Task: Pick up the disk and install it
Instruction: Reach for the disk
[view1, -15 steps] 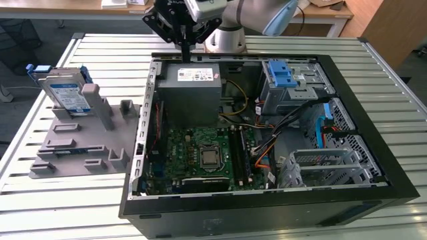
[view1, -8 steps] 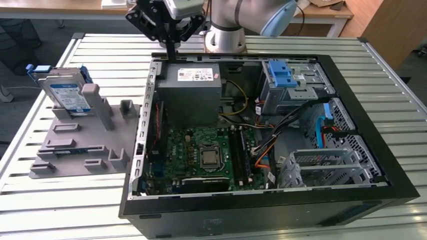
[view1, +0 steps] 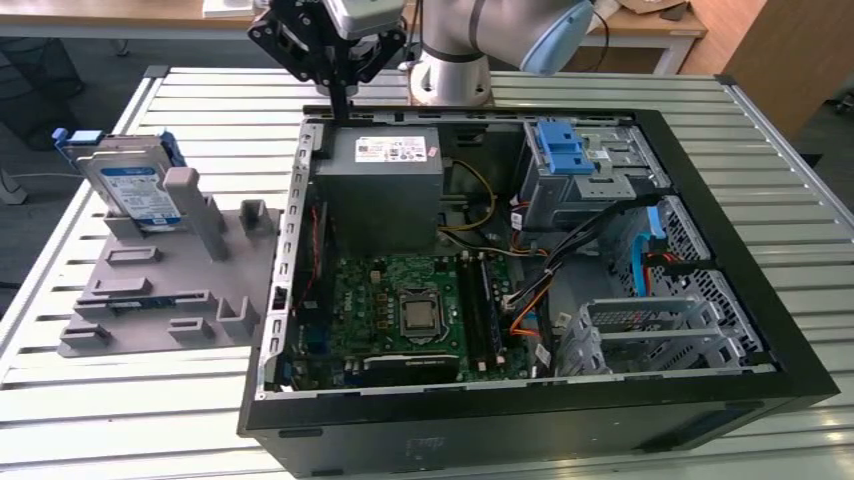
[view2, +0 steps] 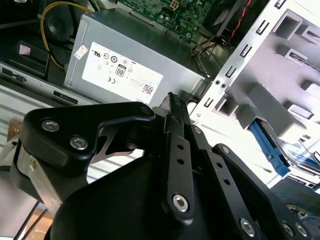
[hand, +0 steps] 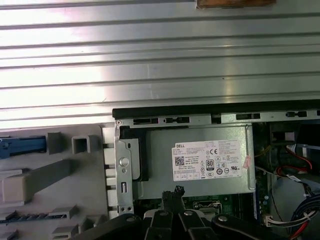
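Observation:
The disk (view1: 134, 188), a silver drive with a white-and-blue label in a blue bracket, stands upright in the grey fixture (view1: 160, 290) at the exterior view's left, outside the computer case. Its blue bracket edge appears in the second wrist view (view2: 270, 145) and in the first wrist view (hand: 22, 145). My gripper (view1: 342, 106) hangs above the far left corner of the open case, over the grey power supply (view1: 387, 190), well apart from the disk. Its black fingertips (view2: 173, 98) are pressed together with nothing between them, as the first wrist view also shows for the gripper (hand: 173, 192).
The open black computer case (view1: 747, 300) holds the motherboard (view1: 407, 305), cables, a blue ribbed latch (view1: 566, 150) and an empty metal drive cage (view1: 654, 325). Everything rests on a slatted metal table (view1: 200, 110). The fixture has several upright grey pegs (view1: 211, 225).

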